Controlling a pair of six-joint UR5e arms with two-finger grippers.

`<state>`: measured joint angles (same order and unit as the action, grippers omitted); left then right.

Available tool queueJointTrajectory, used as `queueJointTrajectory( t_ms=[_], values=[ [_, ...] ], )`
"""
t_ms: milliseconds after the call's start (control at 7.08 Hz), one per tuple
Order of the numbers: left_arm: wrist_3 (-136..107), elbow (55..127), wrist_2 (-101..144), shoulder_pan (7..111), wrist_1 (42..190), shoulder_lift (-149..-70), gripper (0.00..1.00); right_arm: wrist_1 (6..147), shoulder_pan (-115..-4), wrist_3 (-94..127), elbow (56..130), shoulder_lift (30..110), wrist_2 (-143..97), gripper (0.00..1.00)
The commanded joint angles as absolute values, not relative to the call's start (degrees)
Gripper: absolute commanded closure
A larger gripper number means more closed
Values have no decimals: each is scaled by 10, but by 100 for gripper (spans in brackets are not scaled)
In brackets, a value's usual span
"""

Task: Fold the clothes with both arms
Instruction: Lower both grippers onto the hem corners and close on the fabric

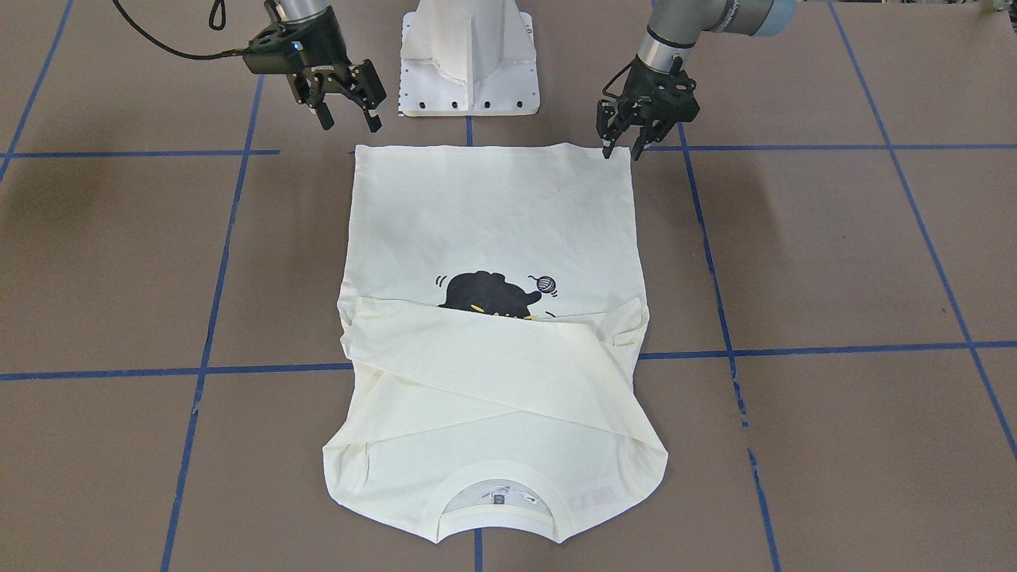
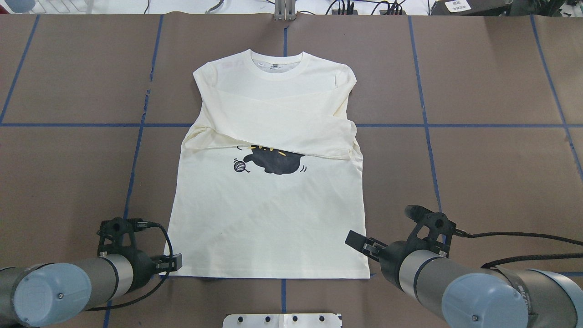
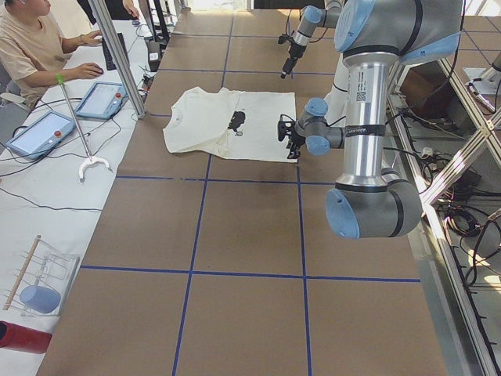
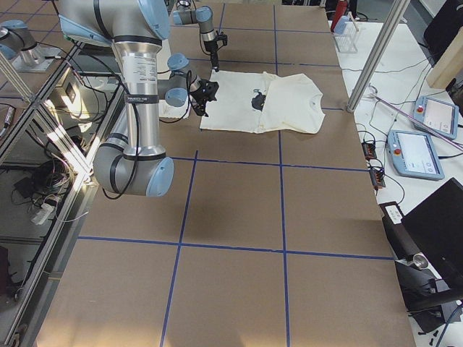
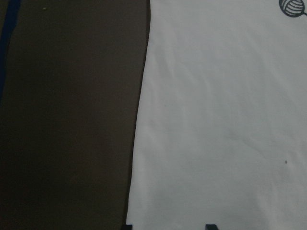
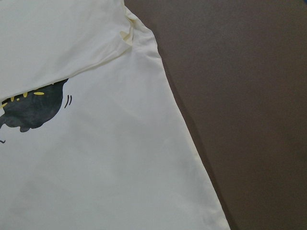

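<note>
The cream-white shirt (image 1: 493, 222) (image 2: 268, 218) lies flat and print-up, its collar away from the robot and its hem toward it. Both sleeves are folded across the chest and cover the top of the black cat print (image 1: 489, 294). My left gripper (image 1: 624, 149) (image 2: 172, 263) is low at its hem corner and open; its two tips show apart in the left wrist view, astride the shirt's side edge (image 5: 139, 143). My right gripper (image 1: 349, 121) (image 2: 360, 241) hangs open, above the shirt near the other hem corner. The right wrist view shows only shirt (image 6: 96, 167) and table.
The white pedestal base (image 1: 469, 56) stands just behind the hem. Blue tape lines (image 1: 206, 349) cross the brown table. In the exterior left view a person (image 3: 31, 47) sits at a side desk with tablets (image 3: 39, 133), beside a metal post (image 3: 117, 55).
</note>
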<state>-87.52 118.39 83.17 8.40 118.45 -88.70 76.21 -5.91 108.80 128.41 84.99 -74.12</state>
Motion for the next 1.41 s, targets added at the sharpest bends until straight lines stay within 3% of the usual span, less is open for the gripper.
queueJointTrajectory(
  t_ms=[0, 423, 565, 847, 1270],
  values=[
    [-876, 1180, 830, 75, 1183, -882, 41, 762, -57, 1088, 1283, 851, -739, 0],
    [-878, 1171, 825, 65, 1184, -884, 42, 763, -57, 1088, 1283, 853, -739, 0],
    [-878, 1171, 825, 65, 1184, -885, 48, 763, -57, 1088, 1283, 854, -739, 0],
    [-878, 1172, 825, 65, 1183, -885, 100, 763, -56, 1088, 1283, 854, -738, 0],
    [-877, 1179, 819, 62, 1183, -885, 100, 765, -27, 1093, 1276, 864, -711, 0]
  ],
)
